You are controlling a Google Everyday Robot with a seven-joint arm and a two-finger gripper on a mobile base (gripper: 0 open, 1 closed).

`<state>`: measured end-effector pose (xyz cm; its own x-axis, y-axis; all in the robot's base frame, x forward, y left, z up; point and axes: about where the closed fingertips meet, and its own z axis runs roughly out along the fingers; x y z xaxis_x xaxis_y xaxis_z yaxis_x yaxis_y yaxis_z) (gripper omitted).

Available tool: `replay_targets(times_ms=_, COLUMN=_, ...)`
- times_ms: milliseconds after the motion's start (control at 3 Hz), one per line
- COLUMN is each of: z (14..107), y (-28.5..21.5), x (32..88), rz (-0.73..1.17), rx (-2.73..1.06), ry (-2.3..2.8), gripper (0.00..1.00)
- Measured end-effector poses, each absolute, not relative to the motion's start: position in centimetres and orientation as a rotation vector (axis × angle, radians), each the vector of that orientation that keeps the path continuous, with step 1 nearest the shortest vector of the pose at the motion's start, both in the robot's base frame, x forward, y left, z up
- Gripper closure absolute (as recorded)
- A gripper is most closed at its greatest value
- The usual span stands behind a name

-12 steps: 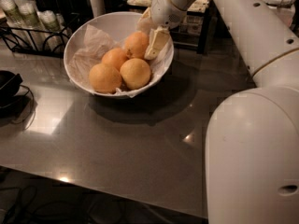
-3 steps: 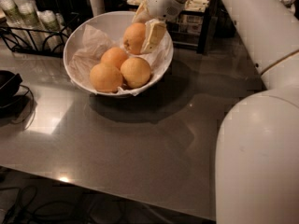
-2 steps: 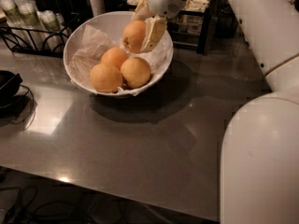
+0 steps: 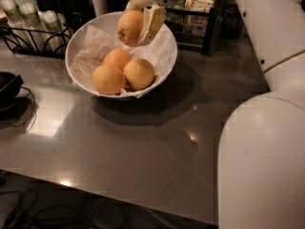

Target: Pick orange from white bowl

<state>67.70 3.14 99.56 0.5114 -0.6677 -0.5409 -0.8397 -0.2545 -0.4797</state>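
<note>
The white bowl (image 4: 164, 68) with a crumpled paper liner stands on the grey table at upper centre. Three oranges lie in it: one at the front left (image 4: 108, 78), one at the front right (image 4: 138, 73), one behind them (image 4: 117, 58). My gripper (image 4: 139, 24) comes in from the top. It is shut on a fourth orange (image 4: 129, 27) and holds it above the bowl's far side, clear of the other fruit. One cream finger (image 4: 151, 23) presses the orange's right side.
A black wire rack (image 4: 28, 35) with pale cups stands at the back left. A dark shelf with packets (image 4: 200, 6) stands behind the bowl. A black object with a cable (image 4: 8, 87) lies at the left edge. My white arm body (image 4: 262, 156) fills the right side.
The gripper closed on the rear orange and has lifted it up out of the bowl. The other three oranges have stayed put.
</note>
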Motion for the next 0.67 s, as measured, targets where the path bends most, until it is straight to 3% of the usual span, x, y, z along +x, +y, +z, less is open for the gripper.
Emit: replay_targets(times_ms=667, z=101.71, y=4.70, x=66.97, rz=0.330, rx=-1.995, ry=1.133, gripper=1.00)
